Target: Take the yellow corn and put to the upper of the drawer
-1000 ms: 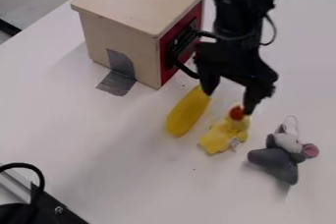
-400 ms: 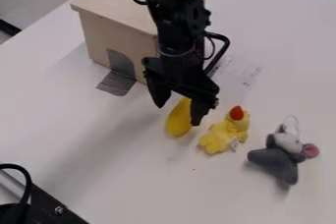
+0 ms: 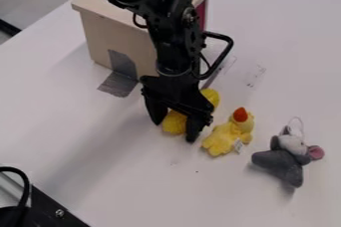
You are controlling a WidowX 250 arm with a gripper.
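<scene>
A wooden box (image 3: 110,32) walls off the far left beyond the gripper (image 3: 174,130), while a plush duck (image 3: 225,139) sits just right of its fingers. Farther right, a toy mouse (image 3: 283,159) leaves only a narrow gap beside the duck. Open tabletop (image 3: 160,186) offers passage through the near middle and far right; black equipment (image 3: 50,208) blocks the near left corner.

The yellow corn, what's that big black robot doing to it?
The black robot arm has its gripper low over the yellow corn, with a finger on each side of it. I can't tell if they squeeze it. The corn is outside the wooden box, down by the white table. Nothing is holding the yellow chick or the gray mouse.
</scene>
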